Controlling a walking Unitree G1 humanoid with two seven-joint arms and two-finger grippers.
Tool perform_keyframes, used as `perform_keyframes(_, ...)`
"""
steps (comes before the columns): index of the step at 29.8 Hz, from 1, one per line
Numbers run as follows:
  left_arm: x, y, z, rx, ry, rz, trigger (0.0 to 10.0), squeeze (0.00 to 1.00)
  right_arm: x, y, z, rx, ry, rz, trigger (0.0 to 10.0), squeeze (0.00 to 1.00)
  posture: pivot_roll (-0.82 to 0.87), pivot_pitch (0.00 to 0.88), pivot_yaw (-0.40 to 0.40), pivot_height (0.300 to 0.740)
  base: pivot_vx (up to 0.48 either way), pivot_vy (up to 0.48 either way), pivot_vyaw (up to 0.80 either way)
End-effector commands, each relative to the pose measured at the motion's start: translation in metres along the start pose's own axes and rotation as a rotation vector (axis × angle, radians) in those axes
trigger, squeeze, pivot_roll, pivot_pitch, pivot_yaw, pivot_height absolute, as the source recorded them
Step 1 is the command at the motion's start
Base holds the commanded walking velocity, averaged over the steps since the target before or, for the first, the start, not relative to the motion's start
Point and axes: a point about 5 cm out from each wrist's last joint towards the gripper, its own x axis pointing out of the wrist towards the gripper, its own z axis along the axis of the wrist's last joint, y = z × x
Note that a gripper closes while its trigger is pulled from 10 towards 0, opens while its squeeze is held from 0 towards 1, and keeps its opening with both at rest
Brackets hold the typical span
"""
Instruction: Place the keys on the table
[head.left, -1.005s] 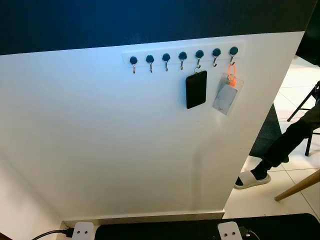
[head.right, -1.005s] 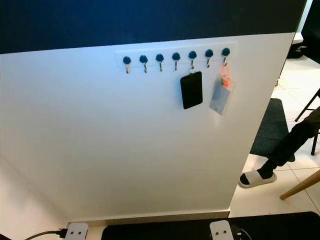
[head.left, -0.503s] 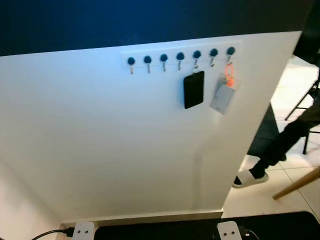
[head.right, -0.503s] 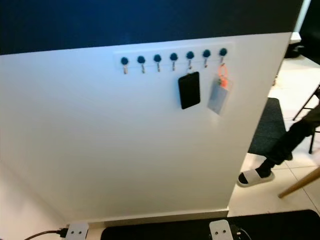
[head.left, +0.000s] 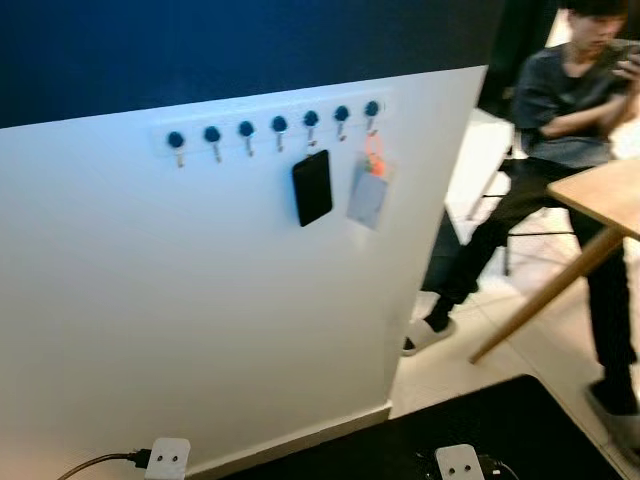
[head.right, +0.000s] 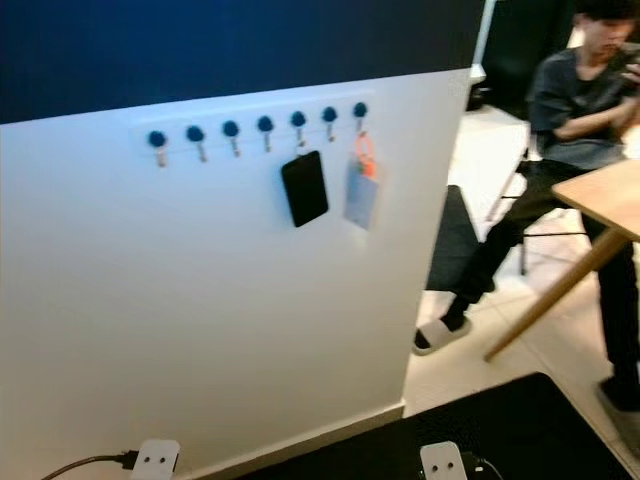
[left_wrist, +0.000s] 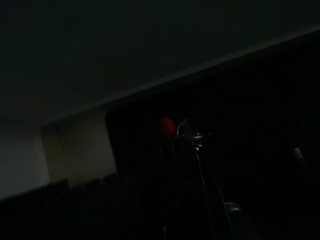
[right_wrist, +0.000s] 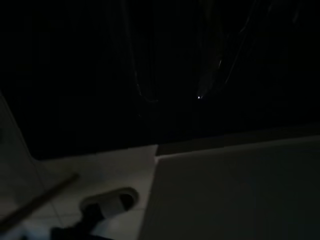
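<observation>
A small metal key ring (left_wrist: 188, 132) with a red tag (left_wrist: 168, 124) glints in the very dark left wrist view, close ahead of the camera. What holds it cannot be made out. A light wooden table (head.left: 603, 192) with a slanted leg stands at the right, past the end of a white wall panel (head.left: 200, 320). On the panel a row of blue-capped hooks (head.left: 275, 127) carries a black card (head.left: 312, 187) and a clear badge (head.left: 367, 197) on an orange loop. The right wrist view is dark and shows the panel's lower edge (right_wrist: 235, 190).
A person (head.left: 565, 110) in dark clothes sits beyond the table, legs stretched toward the panel, one foot in a white slipper (head.left: 428, 335). A second foot (head.left: 612, 405) is at the far right. A black mat (head.left: 490, 420) covers the floor near me. A cable (head.left: 95, 465) runs at lower left.
The whole view has swung to the right: the panel and hooks now sit further left, and the wooden table and the seated person have come into sight.
</observation>
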Motion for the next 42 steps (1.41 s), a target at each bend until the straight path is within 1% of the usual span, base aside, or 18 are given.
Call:
perform_keyframes(1, -0.0042, 0.0010, -0.0115, 0.004, 0.034, 0.005, 10.0, 0.00, -0.0025, 0.0041, -0.0038, -0.001, 0.009, 0.005, 10.0, 0.00, 0.01, 0.150, 0.097, 0.740, 0.000, 0.000, 0.00)
perform_keyframes(19, -0.0042, 0.0010, -0.0121, 0.011, 0.037, 0.006, 10.0, 0.00, -0.0019, 0.0059, -0.0033, -0.012, 0.009, 0.017, 10.0, 0.00, 0.02, 0.152, 0.096, 0.740, 0.000, 0.000, 0.00)
perform_keyframes(26, -0.0046, 0.0004, -0.0127, 0.012, 0.037, 0.006, 10.0, 0.00, -0.0018, 0.0071, -0.0030, -0.016, 0.007, 0.026, 10.0, 0.00, 0.02, 0.152, 0.095, 0.740, 0.000, 0.000, 0.65)
perform_keyframes(42, -0.0042, 0.0003, -0.0123, 0.010, 0.037, 0.006, 10.0, 0.00, -0.0011, 0.0067, -0.0028, -0.001, 0.010, 0.017, 10.0, 0.00, 0.02, 0.153, 0.096, 0.740, 0.000, 0.000, 0.00)
